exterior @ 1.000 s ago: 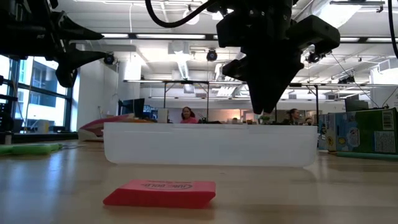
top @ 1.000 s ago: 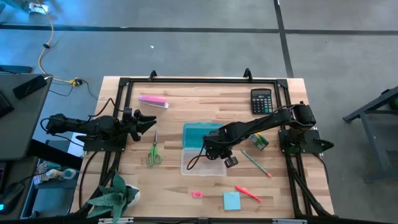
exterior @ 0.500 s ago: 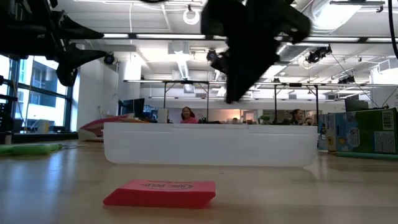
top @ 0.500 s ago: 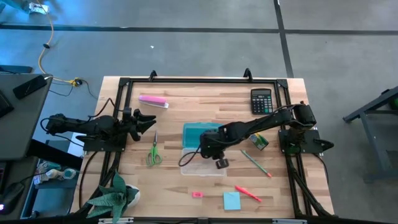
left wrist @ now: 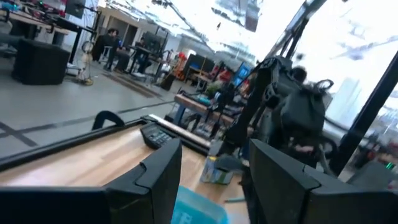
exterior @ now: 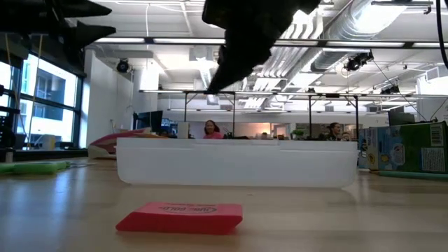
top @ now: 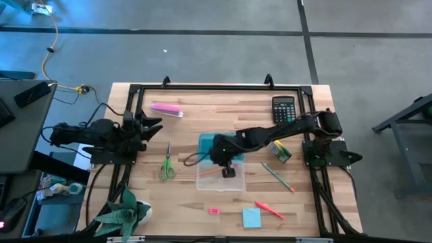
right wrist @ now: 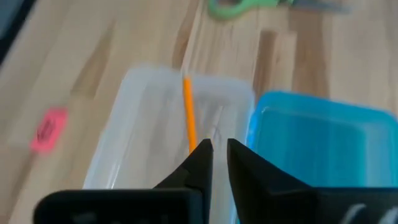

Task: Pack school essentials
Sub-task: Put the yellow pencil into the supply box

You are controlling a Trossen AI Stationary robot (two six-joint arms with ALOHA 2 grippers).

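Around the clear box (top: 221,177) on the bench (top: 196,115) lie the scissors (top: 166,163), the eraser (exterior: 180,218), the blue pad (top: 252,217), the red pen (top: 268,210), the green pencil (top: 278,177) and the small carton (top: 281,152). Inside the box lies the orange pencil (right wrist: 189,122), beside the blue lid (right wrist: 311,155). Above the box hangs the right tool (right wrist: 215,152), fingers nearly together and empty. Far from the box, by the bench edge, the left tool (left wrist: 211,177) is spread. The calculator (top: 283,109) and pink bar (top: 166,108) sit beyond.
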